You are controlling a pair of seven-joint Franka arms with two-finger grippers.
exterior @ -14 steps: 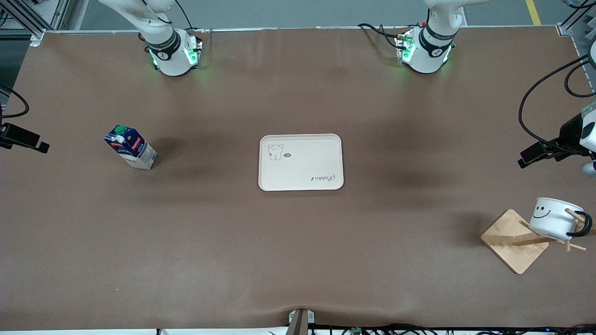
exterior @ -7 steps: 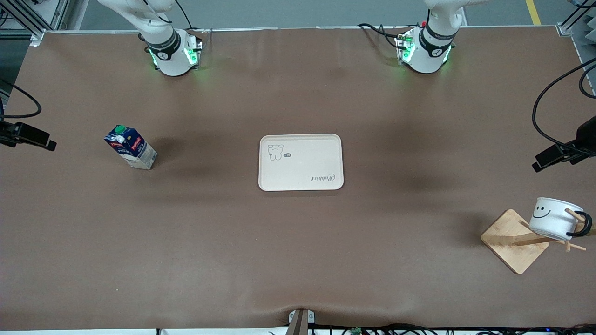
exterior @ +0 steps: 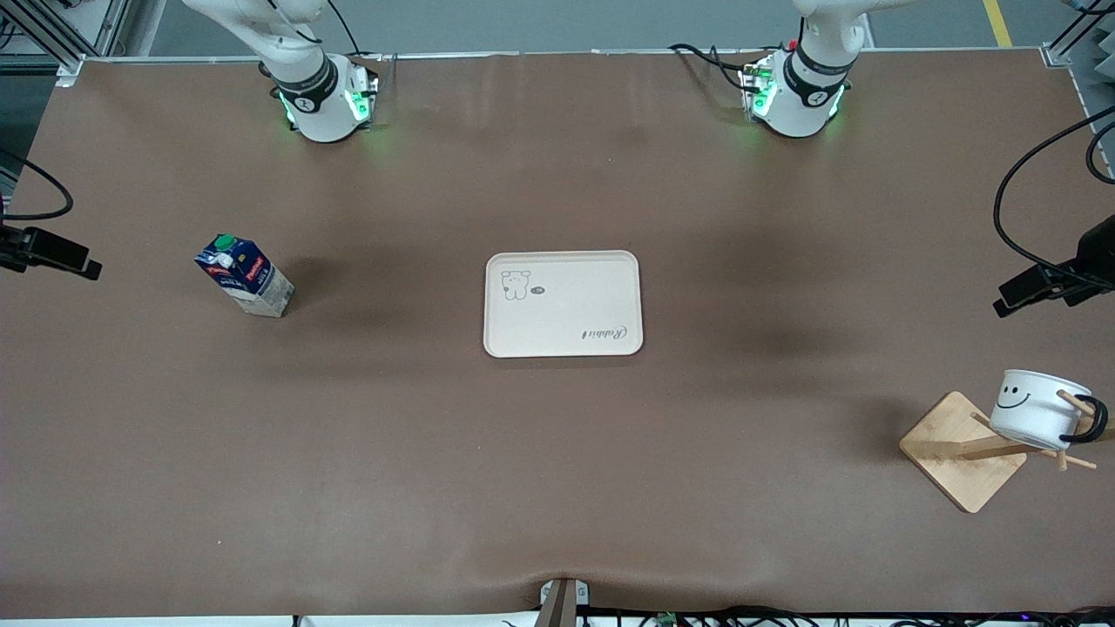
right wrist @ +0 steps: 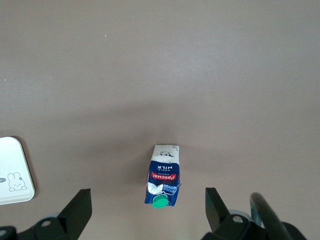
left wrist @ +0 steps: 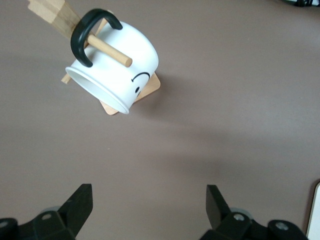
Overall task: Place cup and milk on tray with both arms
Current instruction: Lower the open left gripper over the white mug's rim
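The tray (exterior: 563, 303) lies flat in the middle of the table (exterior: 557, 453), bare. The milk (exterior: 244, 274) stands upright toward the right arm's end, well apart from the tray. The right gripper (right wrist: 147, 212) hangs high over the table with its jaws wide and nothing between them, the carton below it. The cup (exterior: 1038, 409) hangs by its handle on a peg of the wooden rack (exterior: 962, 450) toward the left arm's end. The left gripper (left wrist: 149, 210) hangs wide and unloaded above the table, near the cup but apart from it.
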